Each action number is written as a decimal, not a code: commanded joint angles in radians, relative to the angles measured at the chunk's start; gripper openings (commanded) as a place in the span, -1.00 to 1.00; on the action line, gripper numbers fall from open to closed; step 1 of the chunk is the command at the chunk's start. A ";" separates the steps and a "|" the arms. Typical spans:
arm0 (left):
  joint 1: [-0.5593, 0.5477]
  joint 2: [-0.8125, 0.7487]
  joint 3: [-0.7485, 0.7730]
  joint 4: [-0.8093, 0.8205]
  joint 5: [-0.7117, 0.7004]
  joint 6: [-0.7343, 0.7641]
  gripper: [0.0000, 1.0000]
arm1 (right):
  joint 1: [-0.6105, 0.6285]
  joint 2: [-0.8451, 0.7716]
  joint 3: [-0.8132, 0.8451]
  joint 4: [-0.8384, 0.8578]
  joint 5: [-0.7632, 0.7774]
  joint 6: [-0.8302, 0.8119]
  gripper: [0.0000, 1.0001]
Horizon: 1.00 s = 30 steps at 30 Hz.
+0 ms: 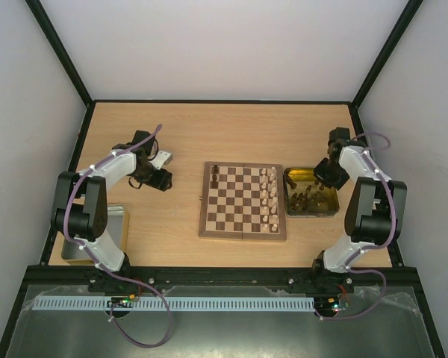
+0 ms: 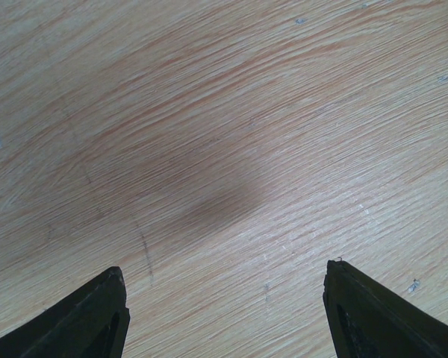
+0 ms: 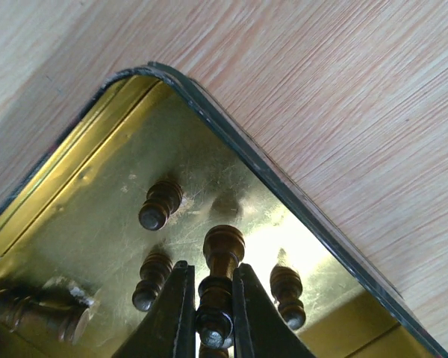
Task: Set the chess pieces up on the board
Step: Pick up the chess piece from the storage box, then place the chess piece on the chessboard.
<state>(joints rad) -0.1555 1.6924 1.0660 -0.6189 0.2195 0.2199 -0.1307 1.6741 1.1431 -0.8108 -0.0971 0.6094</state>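
Observation:
The board (image 1: 243, 201) lies mid-table with two rows of pale cream pieces (image 1: 268, 195) on its right side and two dark pieces (image 1: 215, 175) at its far left corner. My right gripper (image 3: 210, 294) is shut on a dark brown chess piece (image 3: 222, 257) over the shiny yellow tray (image 3: 82, 216); it also shows in the top view (image 1: 325, 175). Other dark pieces (image 3: 158, 206) stand in the tray. My left gripper (image 2: 224, 309) is open and empty above bare table, left of the board in the top view (image 1: 163, 179).
The yellow tray (image 1: 327, 211) with several dark pieces sits right of the board. A grey box (image 1: 118, 224) lies at the near left by the left arm's base. Black frame posts edge the table.

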 commanded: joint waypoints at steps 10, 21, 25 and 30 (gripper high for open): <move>0.005 -0.032 0.008 -0.026 0.021 0.007 0.43 | 0.125 -0.157 0.048 -0.092 0.092 0.020 -0.94; 0.005 -0.050 0.004 -0.019 0.010 0.004 0.43 | 0.460 -0.126 0.276 -0.229 0.154 0.096 -0.95; 0.005 -0.062 -0.005 -0.014 0.001 0.004 0.43 | 0.606 -0.078 0.345 -0.265 0.144 0.119 -0.95; 0.007 -0.079 -0.016 -0.009 -0.005 0.007 0.43 | 0.759 -0.007 0.391 -0.267 0.092 0.149 -0.94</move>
<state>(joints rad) -0.1555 1.6497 1.0653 -0.6189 0.2237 0.2203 0.5423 1.6138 1.5013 -1.0206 0.0238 0.7155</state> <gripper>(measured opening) 0.716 0.059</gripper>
